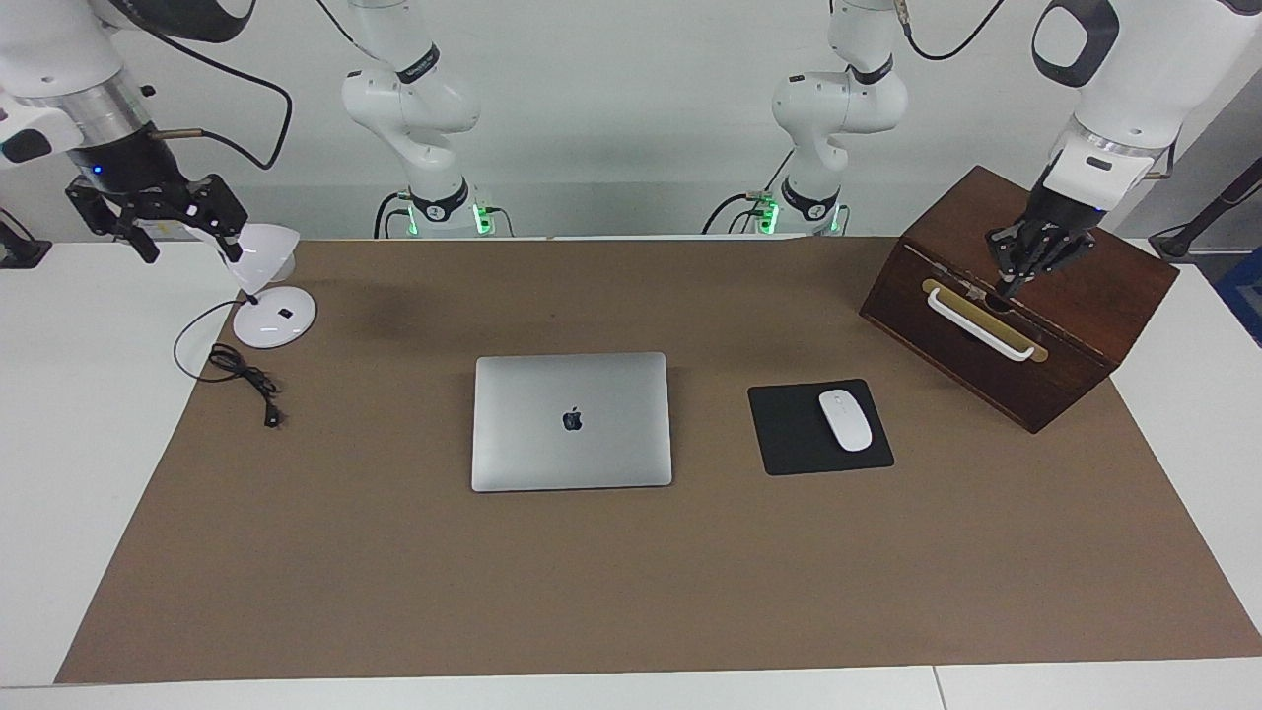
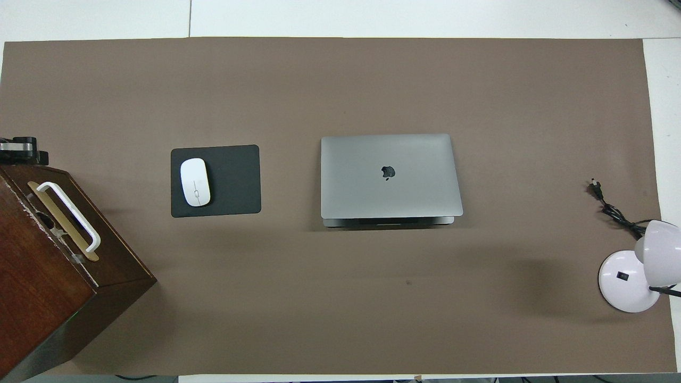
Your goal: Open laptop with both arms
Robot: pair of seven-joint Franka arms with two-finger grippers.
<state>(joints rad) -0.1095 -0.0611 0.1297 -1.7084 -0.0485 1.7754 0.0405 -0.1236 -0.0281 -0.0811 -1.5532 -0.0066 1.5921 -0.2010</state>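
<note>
Nearest the robots, the right gripper (image 1: 182, 219) hangs in the air over the small white desk lamp (image 1: 268, 286) at the right arm's end of the table; its black fingers are splayed apart and hold nothing. The lamp has a round, glossy disc base and a smooth cone-shaped shade, and a thin black cord (image 1: 242, 373) coils from it onto the mat. At the left arm's end, the left gripper (image 1: 1020, 271) points down over the top of a dark, polished wooden box (image 1: 1085, 296); whether its fingers are parted or closed I cannot tell. The box is blocky with a slanted face that carries a pale brass-coloured plate and a white bar handle (image 1: 981, 323).

Everything rests on a matte brown mat (image 1: 631, 592) that covers most of the white table (image 1: 59, 444). Farther from the robots, about midway between the two ends, lies the laptop (image 1: 572, 421): a slim, brushed silver-grey metal slab with rounded corners and a dark apple logo at the centre of its lid, shut and flat. Beside it, toward the left arm's end, sits a thin black square mouse pad (image 1: 794, 434) with a smooth white oval mouse (image 1: 846, 420) on it. Both arms wait well apart from the laptop.
</note>
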